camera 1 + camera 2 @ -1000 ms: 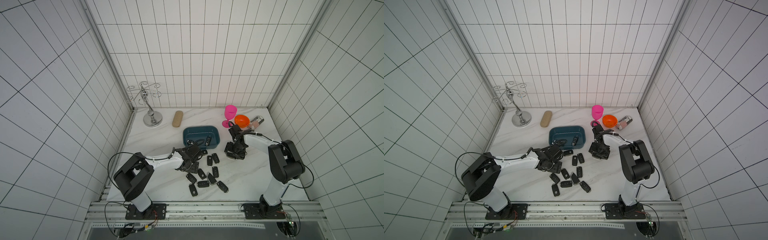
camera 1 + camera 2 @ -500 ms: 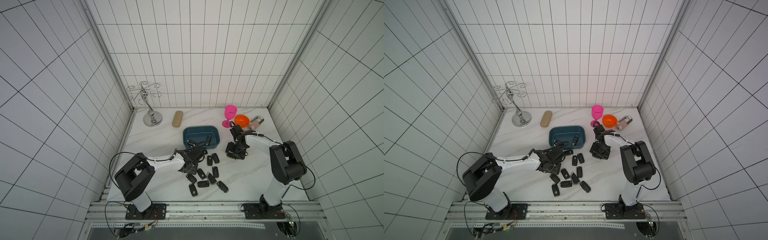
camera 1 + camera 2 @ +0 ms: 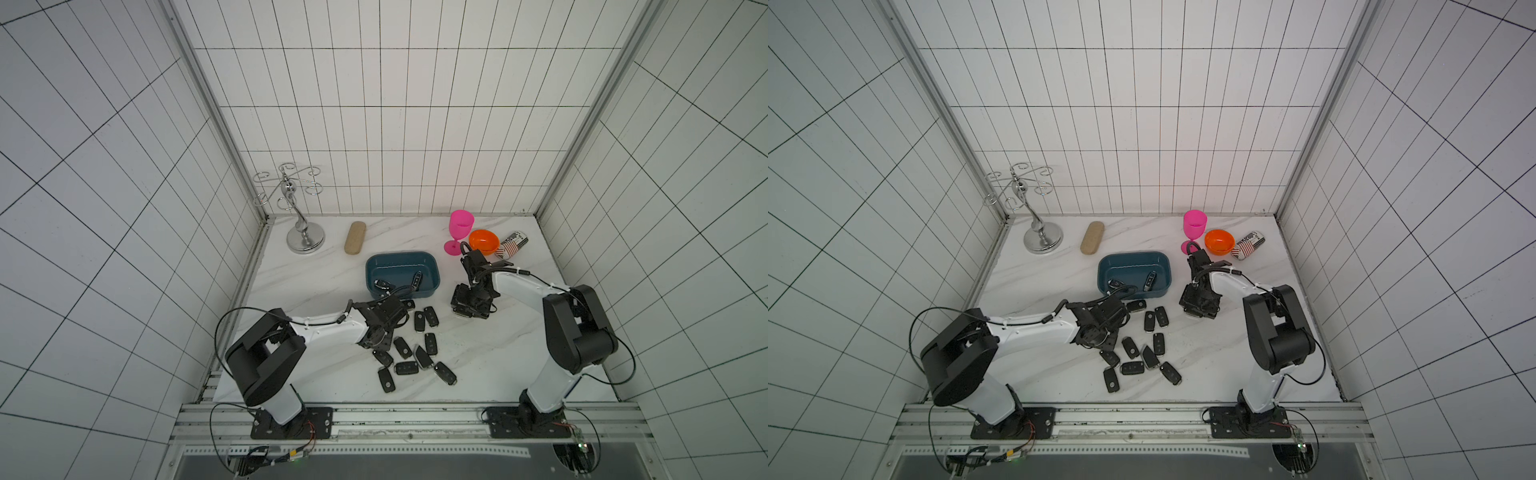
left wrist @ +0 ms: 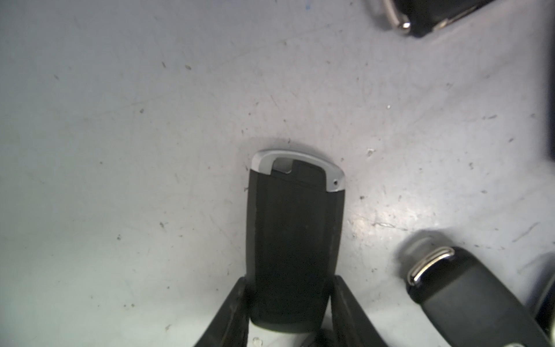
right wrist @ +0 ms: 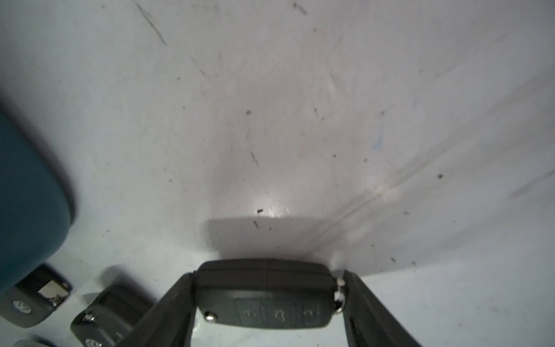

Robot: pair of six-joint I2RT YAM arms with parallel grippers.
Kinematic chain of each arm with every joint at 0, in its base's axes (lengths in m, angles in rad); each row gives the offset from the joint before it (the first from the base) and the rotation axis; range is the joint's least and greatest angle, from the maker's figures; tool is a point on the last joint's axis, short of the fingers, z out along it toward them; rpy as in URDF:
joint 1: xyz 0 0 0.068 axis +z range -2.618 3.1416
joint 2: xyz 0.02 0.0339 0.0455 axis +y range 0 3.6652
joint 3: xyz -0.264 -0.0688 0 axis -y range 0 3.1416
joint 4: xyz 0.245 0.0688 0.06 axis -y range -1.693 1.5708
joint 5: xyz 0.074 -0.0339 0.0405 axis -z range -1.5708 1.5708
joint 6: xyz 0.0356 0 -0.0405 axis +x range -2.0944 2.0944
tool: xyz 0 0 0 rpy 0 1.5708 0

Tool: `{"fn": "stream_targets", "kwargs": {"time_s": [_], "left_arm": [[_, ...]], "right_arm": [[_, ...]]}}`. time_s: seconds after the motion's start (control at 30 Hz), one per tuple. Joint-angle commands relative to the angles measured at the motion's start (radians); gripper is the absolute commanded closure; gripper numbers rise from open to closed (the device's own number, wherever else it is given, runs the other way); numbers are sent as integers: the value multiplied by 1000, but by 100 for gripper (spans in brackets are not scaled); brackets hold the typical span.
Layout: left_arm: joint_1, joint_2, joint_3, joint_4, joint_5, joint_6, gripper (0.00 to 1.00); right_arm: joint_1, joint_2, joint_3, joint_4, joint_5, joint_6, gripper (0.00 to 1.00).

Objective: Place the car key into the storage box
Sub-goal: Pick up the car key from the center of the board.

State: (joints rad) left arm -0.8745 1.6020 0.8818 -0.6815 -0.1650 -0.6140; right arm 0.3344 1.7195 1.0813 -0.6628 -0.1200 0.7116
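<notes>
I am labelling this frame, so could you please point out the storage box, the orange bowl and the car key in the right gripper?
storage box (image 3: 399, 270): in a top view, bare inner floor.
orange bowl (image 3: 483, 241): in a top view, middle of its hollow.
car key (image 5: 264, 282): right wrist view, black body above the buttons.

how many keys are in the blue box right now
2. In the box, one key lies near the front left corner and the other key lies towards the right side. The near strip of its floor is out of sight, so one more could be hidden.
</notes>
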Motion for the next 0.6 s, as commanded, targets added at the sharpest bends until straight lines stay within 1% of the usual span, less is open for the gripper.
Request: {"fn": "stream_targets", "kwargs": {"time_s": [0.0,0.03,0.13,0.23,0.4,0.43,0.57], "left_arm": [[-4,-75,5,-16,-29,-15,56],[-3,-96,8,-20,-31,-14,56],[11,-143,23,-36,-33,-9,59],[37,-174,41,-55,-32,0,63],[110,-229,34,-66,-3,28,64],[123,-232,32,-70,6,35,66],[135,-227,22,-64,32,54,65]], "right_arm": [[24,-86,58,-64,26,-26,31],[33,-99,79,-86,34,-29,31],[64,-122,143,-129,49,-37,31],[103,-104,230,-168,65,-57,31],[150,-23,373,-178,53,-76,31],[156,0,403,-178,48,-80,31],[175,105,519,-178,20,-105,32]]}}
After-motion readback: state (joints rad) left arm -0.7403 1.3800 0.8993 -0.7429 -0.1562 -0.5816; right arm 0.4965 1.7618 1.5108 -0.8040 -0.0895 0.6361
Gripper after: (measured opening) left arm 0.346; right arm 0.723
